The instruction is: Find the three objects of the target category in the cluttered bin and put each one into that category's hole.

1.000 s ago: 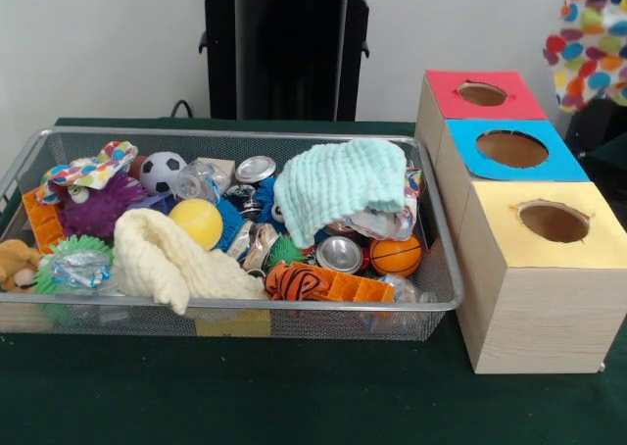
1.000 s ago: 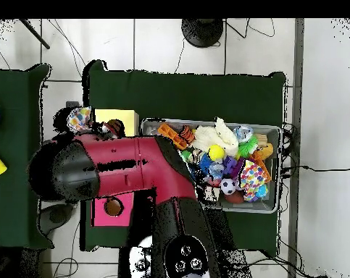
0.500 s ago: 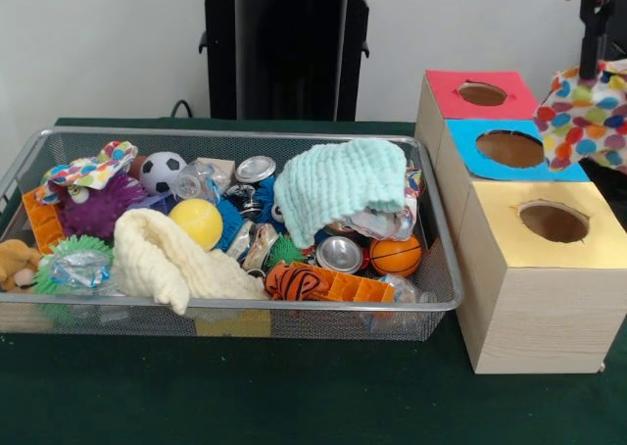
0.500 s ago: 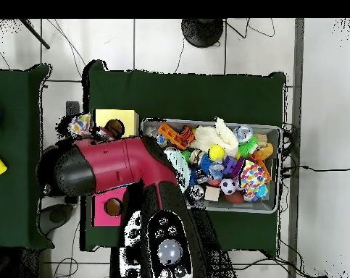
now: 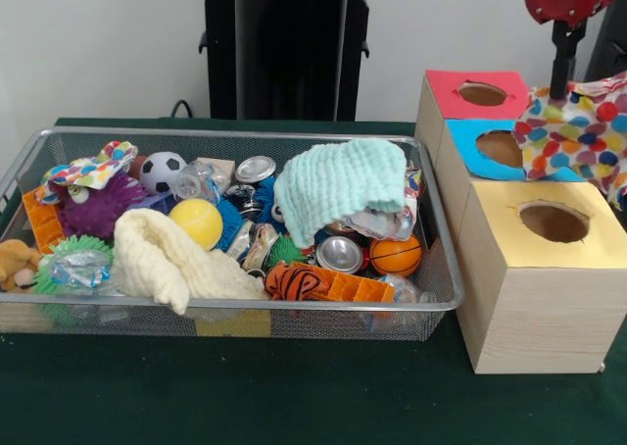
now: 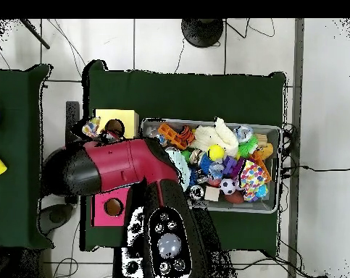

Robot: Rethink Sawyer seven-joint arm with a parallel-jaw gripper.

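The pincer gripped a spotted cloth beside the blue hole; below-left, the bin held more cloths.

The worktop is covered in dark green. Three pale wood boxes carry coloured tops: red, blue and yellow. A white cloth dotted with red, blue, yellow and green patches hangs over the blue one. In the silver mesh bin lie a mint-green cloth, a cream cloth, a yellow ball, a black-and-white football, an orange basketball, a purple spiky ball — and an orange, black-striped toy. The arm is red and black.
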